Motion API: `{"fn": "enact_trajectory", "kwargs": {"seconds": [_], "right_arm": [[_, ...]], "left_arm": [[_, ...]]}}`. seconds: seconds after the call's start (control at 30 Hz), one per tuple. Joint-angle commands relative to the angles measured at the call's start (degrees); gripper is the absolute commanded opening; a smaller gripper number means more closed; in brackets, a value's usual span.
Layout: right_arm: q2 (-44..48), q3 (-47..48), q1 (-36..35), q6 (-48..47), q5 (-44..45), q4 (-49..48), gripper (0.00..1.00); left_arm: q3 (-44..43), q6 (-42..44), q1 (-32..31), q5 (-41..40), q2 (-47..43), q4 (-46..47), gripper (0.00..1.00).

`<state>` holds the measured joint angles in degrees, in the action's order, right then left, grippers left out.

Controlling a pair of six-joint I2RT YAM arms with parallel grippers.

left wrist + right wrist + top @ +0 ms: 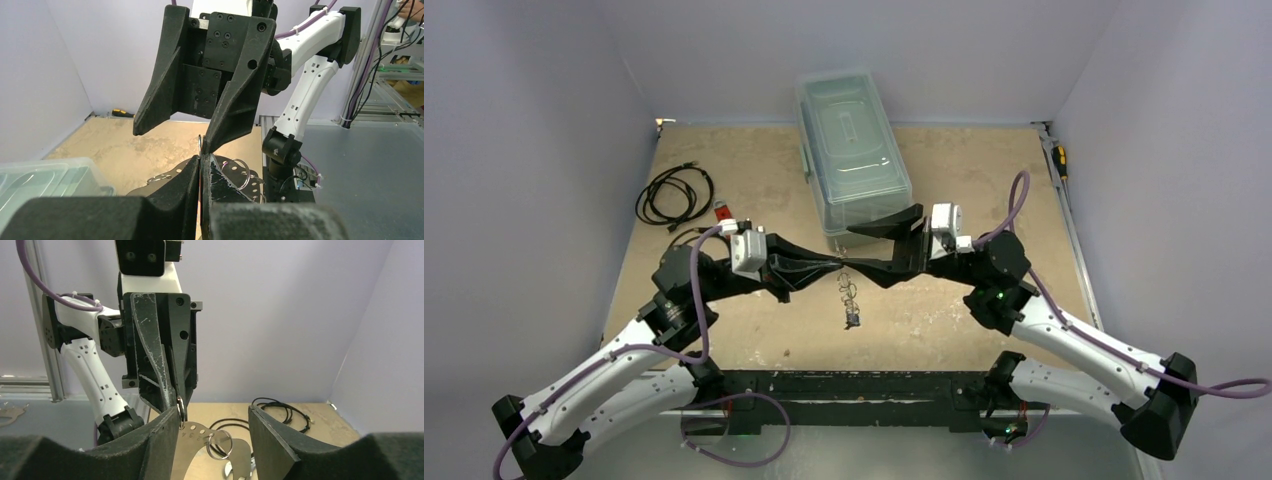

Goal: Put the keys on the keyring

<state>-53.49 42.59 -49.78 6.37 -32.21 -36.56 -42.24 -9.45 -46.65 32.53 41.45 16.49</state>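
**Keyring pinched mid-air**

The left fingers (182,187) were clamped on the keyring (197,436) by its edge; the right fingers (272,440) stood wide around it, above the desk (944,320). It looked light, stiff, slippery: best held by the flat band.

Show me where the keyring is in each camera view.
Top external: keyring hangs dead centre, under the left gripper.
Left wrist: keyring low centre, past the left gripper's tips.
Right wrist: keyring bottom centre, between the right gripper's open fingers.
Shared landmark: the shut left gripper pinching it.
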Motion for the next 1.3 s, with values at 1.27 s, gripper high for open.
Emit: {"fn": "enact_trajectory", "kwargs": {"seconds": [1.27], "right_arm": [[0.6,3.4,17.1,17.4,51.6,47.4,0.92]], "left_arm": [[6.3,5.5,-0.4,-8.9,0.5,-1.5,0.0]]}}
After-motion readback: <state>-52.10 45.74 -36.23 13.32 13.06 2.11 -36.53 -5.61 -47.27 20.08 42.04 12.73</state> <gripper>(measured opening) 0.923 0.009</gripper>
